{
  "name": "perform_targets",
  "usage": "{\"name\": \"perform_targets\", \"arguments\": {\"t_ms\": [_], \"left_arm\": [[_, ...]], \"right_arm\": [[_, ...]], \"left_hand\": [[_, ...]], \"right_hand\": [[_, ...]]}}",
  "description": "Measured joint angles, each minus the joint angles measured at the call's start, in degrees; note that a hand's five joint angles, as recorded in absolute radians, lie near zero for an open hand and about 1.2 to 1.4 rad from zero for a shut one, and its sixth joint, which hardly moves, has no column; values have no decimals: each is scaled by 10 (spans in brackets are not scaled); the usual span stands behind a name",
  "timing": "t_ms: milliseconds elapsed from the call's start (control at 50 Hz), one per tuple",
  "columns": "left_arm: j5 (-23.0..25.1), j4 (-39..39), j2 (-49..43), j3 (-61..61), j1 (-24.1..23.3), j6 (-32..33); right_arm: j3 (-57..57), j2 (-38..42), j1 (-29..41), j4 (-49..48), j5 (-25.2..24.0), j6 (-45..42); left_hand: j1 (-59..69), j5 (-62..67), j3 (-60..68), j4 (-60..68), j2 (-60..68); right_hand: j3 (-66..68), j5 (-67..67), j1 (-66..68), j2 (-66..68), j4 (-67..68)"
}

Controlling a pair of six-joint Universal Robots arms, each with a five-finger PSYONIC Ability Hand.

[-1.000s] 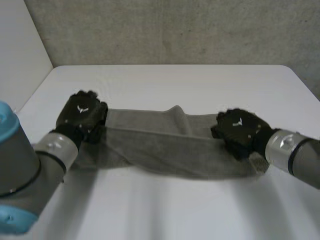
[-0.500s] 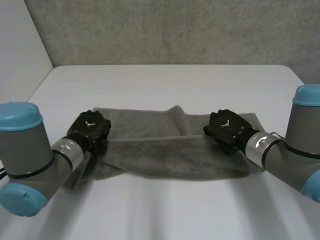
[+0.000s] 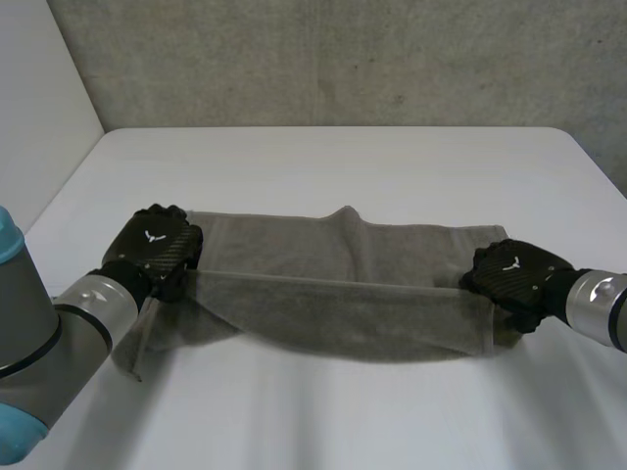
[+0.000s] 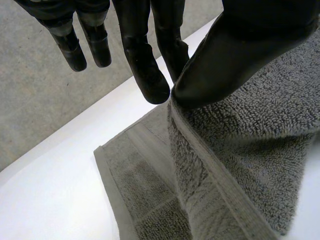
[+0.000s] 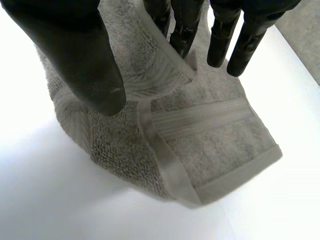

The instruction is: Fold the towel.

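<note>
A grey towel [image 3: 333, 294] lies lengthwise across the white table, its near layer raised and stretched between my two hands. My left hand [image 3: 157, 247] is at the towel's left end. In the left wrist view its thumb [image 4: 225, 60] and a finger pinch the towel's hemmed edge [image 4: 240, 140], and the lower layer lies flat beneath. My right hand [image 3: 514, 277] is at the right end. In the right wrist view the towel's banded corner [image 5: 167, 67] rises between the thumb [image 5: 75, 45] and the straight fingers [image 5: 180, 25], with the thumb set a little apart.
The table's [image 3: 323, 166] far half is bare white surface up to a grey wall. A bump of cloth [image 3: 345, 217] stands at the middle of the towel's far edge. Bare tabletop lies in front of the towel.
My right hand has moved right and a little nearer, drawing the raised layer taut, and its thumb has loosened. My left hand has shifted slightly left, still gripping.
</note>
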Motion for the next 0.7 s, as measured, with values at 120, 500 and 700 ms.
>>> {"name": "perform_targets", "arguments": {"t_ms": [120, 500, 700], "left_arm": [[0, 0, -1, -2, 1, -1], [-1, -5, 38, -23, 3, -2], [4, -37, 112, -37, 15, -3]], "right_arm": [[9, -6, -12, -4, -13, 5], [39, -65, -41, -15, -39, 44], [48, -176, -96, 16, -61, 45]], "left_hand": [[0, 0, 0, 0, 0], [0, 7, 0, 0, 0], [0, 12, 0, 0, 0]], "right_hand": [[0, 178, 188, 173, 0], [0, 208, 214, 186, 0], [0, 211, 214, 204, 0]]}}
